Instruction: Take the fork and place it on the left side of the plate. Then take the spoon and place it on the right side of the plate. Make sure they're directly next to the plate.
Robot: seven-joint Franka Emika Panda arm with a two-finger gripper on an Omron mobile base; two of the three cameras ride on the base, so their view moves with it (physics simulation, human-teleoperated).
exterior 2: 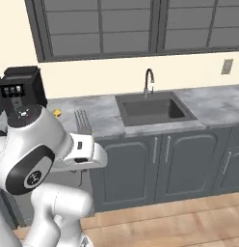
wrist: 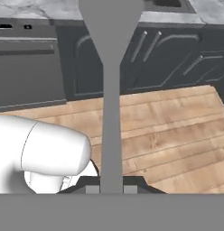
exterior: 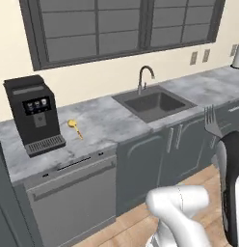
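My gripper (wrist: pixel 111 189) is shut on the handle of the grey fork (wrist: pixel 110 85), which stands straight up from between the fingertips. The fork's tines (exterior: pixel 211 122) point upward in front of the lower cabinets, off the counter, and the fork (exterior 2: pixel 83 121) rises above my white hand. The yellow spoon (exterior: pixel 74 127) lies on the marble counter just right of the coffee machine; a bit of the spoon (exterior 2: pixel 57 113) peeks out beside my arm. The plate is out of view.
A black coffee machine (exterior: pixel 33 113) stands at the counter's left end. A steel sink (exterior: pixel 154 104) with a faucet (exterior: pixel 145 77) sits mid-counter. Below are a dishwasher (exterior: pixel 73 198) and dark cabinets (exterior 2: pixel 155 164); wooden floor (wrist: pixel 177 131) lies under the hand.
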